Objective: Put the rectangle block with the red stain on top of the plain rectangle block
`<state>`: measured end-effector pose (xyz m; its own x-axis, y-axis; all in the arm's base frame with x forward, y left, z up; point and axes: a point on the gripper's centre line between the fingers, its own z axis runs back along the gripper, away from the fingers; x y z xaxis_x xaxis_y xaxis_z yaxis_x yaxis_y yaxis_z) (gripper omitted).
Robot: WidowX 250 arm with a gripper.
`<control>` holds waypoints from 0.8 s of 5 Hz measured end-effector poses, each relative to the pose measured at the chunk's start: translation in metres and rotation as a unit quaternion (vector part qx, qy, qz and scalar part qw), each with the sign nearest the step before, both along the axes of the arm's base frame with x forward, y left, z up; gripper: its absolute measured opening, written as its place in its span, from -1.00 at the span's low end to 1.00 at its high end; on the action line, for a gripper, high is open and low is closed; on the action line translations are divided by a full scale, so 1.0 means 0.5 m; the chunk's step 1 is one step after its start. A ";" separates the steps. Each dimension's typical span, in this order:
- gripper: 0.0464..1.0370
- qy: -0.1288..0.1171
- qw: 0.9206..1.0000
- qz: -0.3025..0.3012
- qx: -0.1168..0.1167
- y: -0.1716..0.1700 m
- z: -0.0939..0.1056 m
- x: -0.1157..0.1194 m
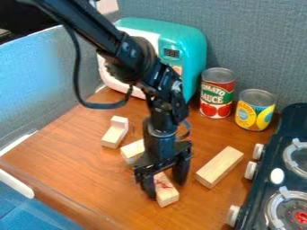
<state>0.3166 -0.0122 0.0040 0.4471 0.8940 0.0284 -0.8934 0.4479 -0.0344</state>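
My claw (165, 189) stands spread around one end of the red-stained block (168, 196) on the desk (76, 155), presumably to grip it, with the plain rectangle block (219, 166) lying flat nearby, a steady base for stacking.

On the counter (78, 166), the stained block (167, 196) lies left of and before the plain block (220, 167); the stove (256, 197) sits right, cans (217, 96) behind, the microwave (190, 38) back left.
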 end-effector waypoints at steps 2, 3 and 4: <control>0.03 0.000 0.997 -0.071 0.007 0.004 0.004 -0.003; 0.03 0.000 0.996 -0.089 0.027 0.014 0.023 -0.018; 0.03 -0.015 0.991 -0.113 0.067 0.011 0.082 -0.026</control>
<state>0.3037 -0.0067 0.0448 0.6324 0.7585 0.1572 -0.7694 0.6387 0.0132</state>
